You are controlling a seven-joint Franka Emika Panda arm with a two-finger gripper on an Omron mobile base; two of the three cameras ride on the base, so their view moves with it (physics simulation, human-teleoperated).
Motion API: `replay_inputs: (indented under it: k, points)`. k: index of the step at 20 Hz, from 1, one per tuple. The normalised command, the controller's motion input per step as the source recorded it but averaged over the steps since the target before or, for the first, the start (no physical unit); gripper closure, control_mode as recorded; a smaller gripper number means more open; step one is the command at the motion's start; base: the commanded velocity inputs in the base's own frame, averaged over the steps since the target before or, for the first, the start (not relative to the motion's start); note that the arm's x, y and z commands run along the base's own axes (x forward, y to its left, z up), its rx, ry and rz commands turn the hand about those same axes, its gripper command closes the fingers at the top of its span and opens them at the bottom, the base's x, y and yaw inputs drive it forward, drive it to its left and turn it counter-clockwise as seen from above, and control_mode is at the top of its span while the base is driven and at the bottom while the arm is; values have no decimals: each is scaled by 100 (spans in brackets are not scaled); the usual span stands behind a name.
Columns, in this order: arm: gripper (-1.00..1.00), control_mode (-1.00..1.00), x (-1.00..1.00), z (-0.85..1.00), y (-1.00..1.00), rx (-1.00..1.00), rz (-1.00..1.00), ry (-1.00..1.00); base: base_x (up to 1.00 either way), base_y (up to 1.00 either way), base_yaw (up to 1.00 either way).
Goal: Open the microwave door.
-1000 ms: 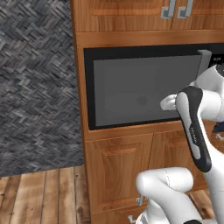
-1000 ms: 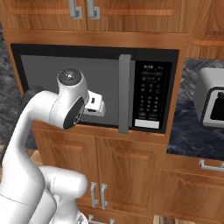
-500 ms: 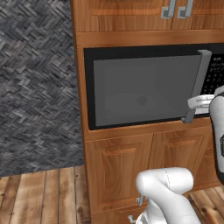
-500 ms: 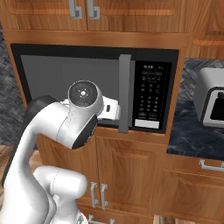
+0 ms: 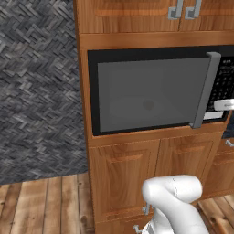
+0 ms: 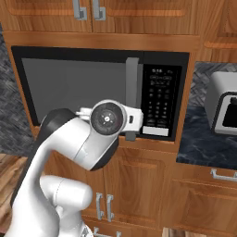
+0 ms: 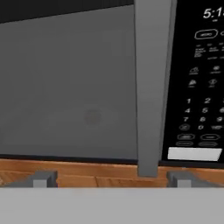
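**Approach to the handle, door not yet opened.**
Over the last second my arm has swung from the middle of the microwave door toward the right edge of the left base view, so that my jaws now sit spread apart, one fingertip at lower left and one at lower right of the hand view, with the lower end of the long grey handle rising between them at centre frame. They pinch nothing yet, and I cannot tell how close they stand to the bar. The door lies shut and flush in the microwave, centre of the right base view, the keypad panel just right of the handle. I judge alignment nearly done; what remains is advancing, closing on the bar, and pulling.
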Motion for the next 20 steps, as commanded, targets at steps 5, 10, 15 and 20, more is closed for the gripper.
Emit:
replay_inputs:
  k: [5,10,15,20]
  points:
    - [-100,-100,24,14,-14,0,0,-10,0,0,0]
    - [-100,-100,39,0,-23,0,0,-7,0,0,0]
    - [-100,-100,54,0,-8,0,0,-11,0,0,0]
    - [-100,-100,63,-8,0,0,0,-5,0,0,0]
